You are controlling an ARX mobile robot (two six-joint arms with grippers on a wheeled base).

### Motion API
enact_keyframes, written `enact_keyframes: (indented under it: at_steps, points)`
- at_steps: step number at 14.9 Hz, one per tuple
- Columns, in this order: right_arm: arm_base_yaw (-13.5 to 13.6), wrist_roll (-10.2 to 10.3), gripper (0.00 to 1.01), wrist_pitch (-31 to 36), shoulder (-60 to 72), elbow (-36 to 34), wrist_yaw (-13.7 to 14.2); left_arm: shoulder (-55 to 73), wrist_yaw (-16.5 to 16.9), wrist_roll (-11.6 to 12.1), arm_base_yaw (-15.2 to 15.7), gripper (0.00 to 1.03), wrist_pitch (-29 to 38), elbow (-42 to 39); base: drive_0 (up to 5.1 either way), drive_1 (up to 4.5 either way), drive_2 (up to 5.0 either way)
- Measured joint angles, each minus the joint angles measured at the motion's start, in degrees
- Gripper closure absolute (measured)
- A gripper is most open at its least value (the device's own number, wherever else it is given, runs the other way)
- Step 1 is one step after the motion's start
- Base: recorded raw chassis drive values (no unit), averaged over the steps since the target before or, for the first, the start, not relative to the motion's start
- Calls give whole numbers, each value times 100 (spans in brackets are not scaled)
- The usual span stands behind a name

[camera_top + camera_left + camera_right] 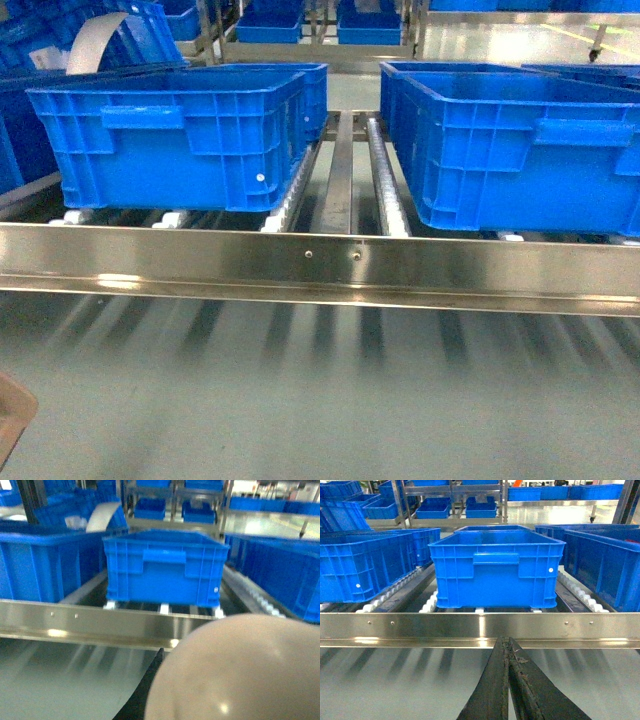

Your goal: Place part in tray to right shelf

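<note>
Head view: right shelf (320, 262) straight ahead, steel front rail across the frame, white roller tracks (385, 170) behind it. Two big blue ribbed crates on the rollers, left crate (175, 135) and right crate (510, 150), apart with a bare lane between them; more blue crates on racks further back. Can't see inside either crate from this angle, contents unknown. Tray (240, 672): cream glossy curved surface fills the lower right of the left wrist view, just in front of the rail, blurred; a beige corner also shows at the bottom left edge of the head view. The blue part isn't visible in any view, so can't tell where it is. Left hand (150, 680): only a dark finger edge beside the tray, nearly closed, most likely gripping the tray. Right hand (509, 680): dark fingers pressed together, clenched with nothing between them, pointing at the rail below a crate (496, 567).
</note>
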Motion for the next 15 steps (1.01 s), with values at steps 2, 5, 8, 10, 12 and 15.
enact_keyframes:
  at_steps: [2,5,8,10,12,15]
  points:
    - [0,0,99,7,0,0,-2,-870,2,4,0,91,-852,2,0,0,0]
    - [0,0,99,-2,0,0,0,-874,-4,11,0,91,-914,4,0,0,0]
    - [0,0,99,0,0,0,0,-874,0,11,0,91,-898,4,0,0,0]
    - [0,0,99,2,0,0,0,-874,0,11,0,91,-896,4,0,0,0]
    - [0,0,76,2,0,0,0,-874,0,11,0,91,-896,4,0,0,0]
    - [0,0,35,2,0,0,0,-874,0,11,0,91,-896,4,0,0,0]
